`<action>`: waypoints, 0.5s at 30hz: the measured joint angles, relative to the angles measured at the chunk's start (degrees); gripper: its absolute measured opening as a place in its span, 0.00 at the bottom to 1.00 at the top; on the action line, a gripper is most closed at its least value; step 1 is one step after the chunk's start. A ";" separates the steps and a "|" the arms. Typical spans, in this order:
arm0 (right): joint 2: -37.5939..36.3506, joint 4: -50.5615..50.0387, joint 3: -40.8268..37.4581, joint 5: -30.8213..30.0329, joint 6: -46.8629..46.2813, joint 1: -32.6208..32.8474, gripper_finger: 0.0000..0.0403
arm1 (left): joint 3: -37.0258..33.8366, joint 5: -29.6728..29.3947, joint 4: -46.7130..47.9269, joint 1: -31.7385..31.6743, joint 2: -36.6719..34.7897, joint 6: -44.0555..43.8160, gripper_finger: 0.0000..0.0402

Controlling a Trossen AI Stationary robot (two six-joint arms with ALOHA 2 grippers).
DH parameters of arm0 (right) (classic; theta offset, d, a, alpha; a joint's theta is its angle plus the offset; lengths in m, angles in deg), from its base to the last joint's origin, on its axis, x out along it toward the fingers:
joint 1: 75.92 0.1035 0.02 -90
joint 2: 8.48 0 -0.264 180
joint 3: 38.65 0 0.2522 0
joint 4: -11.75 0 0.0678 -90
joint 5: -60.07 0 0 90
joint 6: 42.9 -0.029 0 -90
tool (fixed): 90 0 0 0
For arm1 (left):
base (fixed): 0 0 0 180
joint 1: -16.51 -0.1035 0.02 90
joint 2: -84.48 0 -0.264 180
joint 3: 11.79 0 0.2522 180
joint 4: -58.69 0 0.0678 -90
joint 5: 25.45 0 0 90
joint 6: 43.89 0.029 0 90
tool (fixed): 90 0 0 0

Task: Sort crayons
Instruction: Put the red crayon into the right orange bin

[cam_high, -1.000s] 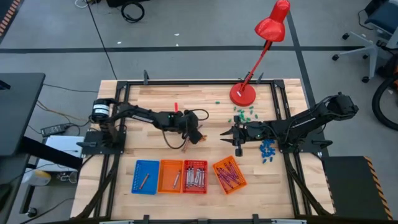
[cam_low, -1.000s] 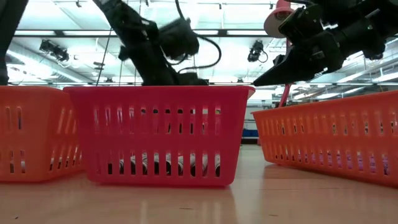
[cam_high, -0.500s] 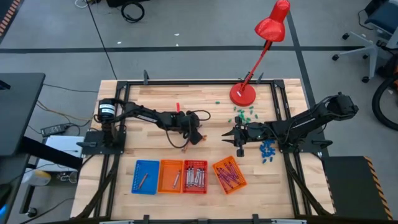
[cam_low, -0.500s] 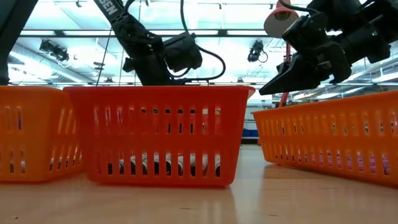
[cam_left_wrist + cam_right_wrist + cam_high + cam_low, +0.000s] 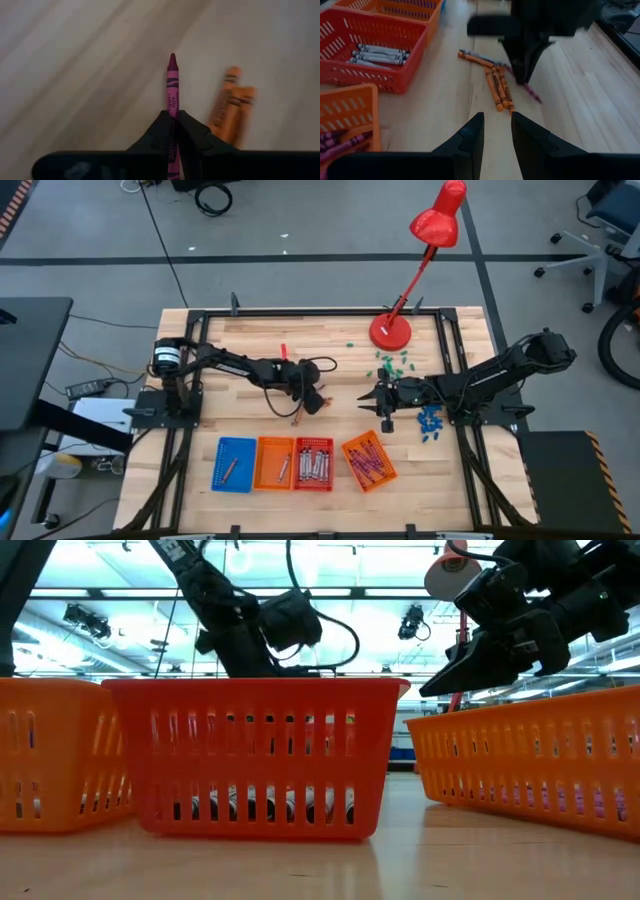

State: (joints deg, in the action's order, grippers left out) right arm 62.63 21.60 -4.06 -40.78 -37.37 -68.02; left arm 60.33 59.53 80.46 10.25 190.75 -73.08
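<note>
My left gripper [image 5: 312, 404] points down at mid-table, shut on a purple crayon [image 5: 172, 82]. Beside it several orange crayons [image 5: 499, 89] lie flat on the wood. My right gripper [image 5: 496, 134] hovers open to the right of them, with nothing between its fingers; it also shows in the low view [image 5: 445, 680]. Near the front edge stand four baskets: blue [image 5: 232, 464], orange [image 5: 275, 463], red [image 5: 313, 463] with grey crayons [image 5: 377, 54], and a tilted orange one [image 5: 368, 461] with purple crayons. My left gripper pinches the purple crayon between its two fingers, on the shaft [image 5: 172, 107] behind the pointed end. The fingers [image 5: 524, 70] come from above, pointing down. The crayon's free end [image 5: 534, 95] slants away low over the wood; I cannot tell whether it rests there.
A red desk lamp [image 5: 391, 330] stands at the far right. Small green bits [image 5: 392, 363] and blue bits [image 5: 430, 420] lie around my right arm. A single red crayon [image 5: 283, 350] lies a little left of centre. Bare wood lies between the baskets and the crayons.
My left gripper has shut and taken hold of the purple crayon next to the orange ones.
</note>
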 joint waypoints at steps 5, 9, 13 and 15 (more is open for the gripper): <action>0.00 -1.35 0.00 -1.23 -1.69 0.02 0.25 | 0.17 -0.43 -5.85 0.74 -3.57 0.46 0.07; -0.20 -1.45 0.00 -1.55 -2.97 0.02 0.25 | 0.18 -2.23 -15.06 2.15 -3.83 2.99 0.07; -0.17 -0.22 0.00 -1.57 -3.08 0.00 0.25 | 0.18 -3.81 -27.07 3.06 -3.51 7.00 0.07; -0.15 1.55 0.00 -1.57 -3.88 0.00 0.25 | 0.18 -4.28 -31.79 3.26 -3.43 9.21 0.08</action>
State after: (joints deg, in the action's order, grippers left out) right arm 62.48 23.15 -4.05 -42.36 -41.25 -68.02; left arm 60.51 55.25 48.67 13.51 187.32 -63.86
